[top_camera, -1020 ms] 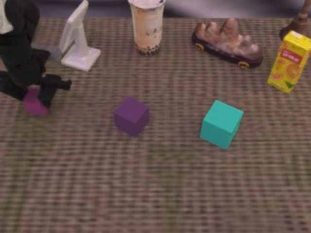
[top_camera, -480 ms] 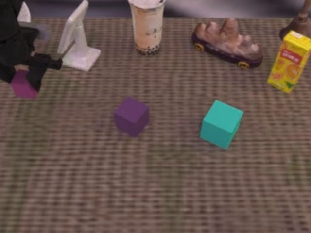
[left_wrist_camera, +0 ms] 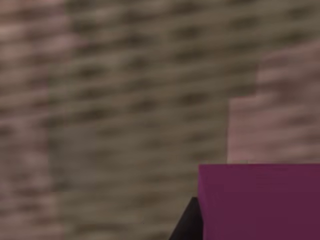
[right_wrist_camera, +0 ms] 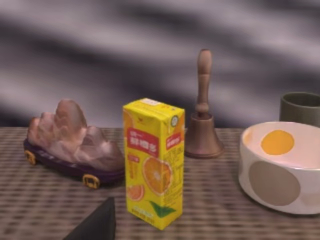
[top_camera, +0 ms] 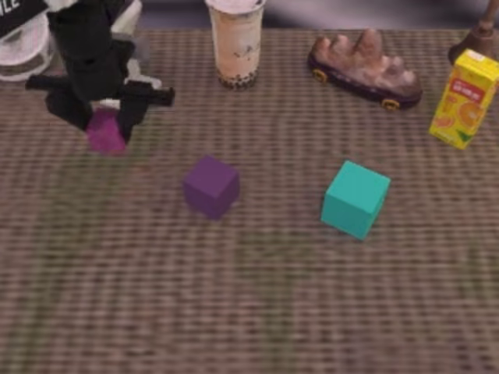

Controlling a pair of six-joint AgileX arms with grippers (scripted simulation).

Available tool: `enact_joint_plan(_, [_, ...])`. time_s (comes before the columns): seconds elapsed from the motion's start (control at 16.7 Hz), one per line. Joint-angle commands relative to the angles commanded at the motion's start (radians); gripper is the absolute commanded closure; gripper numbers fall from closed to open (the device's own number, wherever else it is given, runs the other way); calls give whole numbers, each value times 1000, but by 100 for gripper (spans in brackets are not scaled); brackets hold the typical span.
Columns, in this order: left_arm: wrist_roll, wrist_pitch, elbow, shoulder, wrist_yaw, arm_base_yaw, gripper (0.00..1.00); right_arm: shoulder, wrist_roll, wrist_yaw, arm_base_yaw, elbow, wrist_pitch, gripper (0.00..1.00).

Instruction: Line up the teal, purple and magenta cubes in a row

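The small magenta cube (top_camera: pixel 104 132) is held off the mat at the back left, with my left gripper (top_camera: pixel 104 125) shut on it. In the left wrist view the magenta cube (left_wrist_camera: pixel 260 200) fills the lower corner beside one dark fingertip (left_wrist_camera: pixel 190 225). The dark purple cube (top_camera: pixel 210 186) rests on the mat left of centre, below and to the right of the gripper. The larger teal cube (top_camera: pixel 355 199) sits right of centre, roughly level with the purple one. My right arm is outside the top view, parked by the juice carton (right_wrist_camera: pixel 152 162).
Along the back stand a white stand (top_camera: pixel 129 82) partly behind my left arm, a bubble tea cup (top_camera: pixel 235 43), a rock model on wheels (top_camera: pixel 362 66), a yellow juice carton (top_camera: pixel 464 97) and a wooden bell (top_camera: pixel 479 35). A spotted white bowl (right_wrist_camera: pixel 280 167) sits beyond the carton.
My left gripper has carried the magenta cube from the far left edge rightward and toward the back. The purple and teal cubes have not moved.
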State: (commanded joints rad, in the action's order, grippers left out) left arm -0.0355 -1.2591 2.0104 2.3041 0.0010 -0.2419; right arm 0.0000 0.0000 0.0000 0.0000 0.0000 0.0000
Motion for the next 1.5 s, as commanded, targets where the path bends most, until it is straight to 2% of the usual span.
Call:
enact_joint_plan(0.48, [-662,-146,240,124,-12,-487,100,0,0,0,0,0,0,0])
enact_joint_plan(0.72, [-855,-182,316,143,-21,-661,100,0,0,0,0,0,0,0])
enact_joint_plan(0.84, [-887,-187,329,143,-23,-692,100,0,0,0,0,0,0,0])
enact_joint_plan(1.2, [-884,-168,310,139,-23,-691,100,0,0,0,0,0,0,0])
enact_joint_plan(1.5, [-885,18,125,141,-23,-688,100,0,0,0,0,0,0,0])
